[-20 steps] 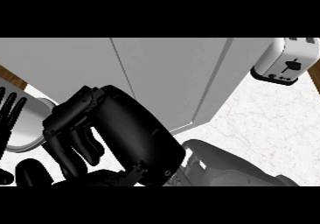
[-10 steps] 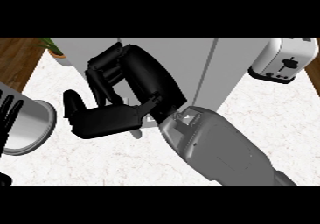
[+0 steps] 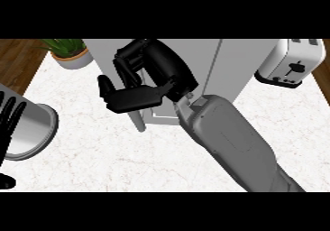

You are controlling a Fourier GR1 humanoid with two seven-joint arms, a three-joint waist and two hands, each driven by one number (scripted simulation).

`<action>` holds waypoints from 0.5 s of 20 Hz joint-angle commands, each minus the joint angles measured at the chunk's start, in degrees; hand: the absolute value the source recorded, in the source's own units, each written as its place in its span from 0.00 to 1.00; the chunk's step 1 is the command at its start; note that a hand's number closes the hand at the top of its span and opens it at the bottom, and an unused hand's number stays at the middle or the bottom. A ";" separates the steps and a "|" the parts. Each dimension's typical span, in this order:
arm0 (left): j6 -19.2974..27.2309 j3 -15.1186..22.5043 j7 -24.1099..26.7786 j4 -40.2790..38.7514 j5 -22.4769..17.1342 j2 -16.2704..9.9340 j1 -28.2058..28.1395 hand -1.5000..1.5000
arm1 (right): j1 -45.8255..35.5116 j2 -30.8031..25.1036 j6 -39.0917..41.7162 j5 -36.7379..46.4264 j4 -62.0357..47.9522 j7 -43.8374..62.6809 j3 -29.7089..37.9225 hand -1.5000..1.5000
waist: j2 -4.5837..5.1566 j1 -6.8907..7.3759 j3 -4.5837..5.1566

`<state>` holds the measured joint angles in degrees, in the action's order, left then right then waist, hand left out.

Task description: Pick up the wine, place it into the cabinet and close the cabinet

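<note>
With curled, empty fingers, the right hand (image 3: pixel 144 79) should be pressed squarely against the cabinet door (image 3: pixel 138 118) until shut.

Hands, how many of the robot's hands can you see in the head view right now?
2. The right hand is up at the white cabinet, fingers curled near its door edge. The left hand rests open at the view's left edge, beside a metal pot.
</note>
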<state>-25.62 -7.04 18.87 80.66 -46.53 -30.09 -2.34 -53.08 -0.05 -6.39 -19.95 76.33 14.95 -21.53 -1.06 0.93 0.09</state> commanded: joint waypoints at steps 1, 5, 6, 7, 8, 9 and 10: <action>1.70 -0.46 -2.83 -0.83 -0.60 -0.07 2.90 0.00 | 0.09 -2.27 1.17 1.17 -5.97 -2.05 4.22 1.00 | 1.24 -0.59 -0.09; 0.60 -0.88 -1.66 0.10 0.16 -0.72 2.75 0.00 | -3.34 -4.62 3.48 2.24 -13.00 -6.81 7.31 1.00 | 1.71 0.55 -0.08; -2.57 -3.02 -2.11 -2.58 -2.19 -2.74 1.90 0.00 | -2.29 -4.92 4.03 1.60 -10.00 -4.63 6.56 1.00 | 1.38 -0.09 -0.06; -2.49 -2.48 -1.80 -2.37 -1.08 -2.75 2.09 0.00 | -1.21 -5.58 4.76 1.62 -11.30 -6.65 6.98 1.00 | 1.58 0.05 -0.06; 0.56 0.20 -2.05 -0.12 1.06 -0.05 2.16 0.00 | -2.45 -4.89 5.02 1.80 -13.24 -6.79 6.93 1.00 | 1.62 0.38 -0.09; -1.02 -0.77 -1.96 -0.04 -0.45 -0.80 1.82 0.00 | -2.88 -4.76 4.08 2.33 -14.09 -7.33 7.43 1.00 | 1.64 0.75 -0.07; -2.09 -1.67 -1.81 -0.41 -0.91 -1.70 1.28 0.00 | -0.82 -6.29 5.66 2.55 -12.54 -8.12 6.70 1.00 | 1.49 0.36 -0.08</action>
<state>-26.87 -6.73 16.98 80.21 -46.83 -30.16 -0.69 -54.04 -0.93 0.25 -19.30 71.25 8.72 -20.27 -1.95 1.74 0.85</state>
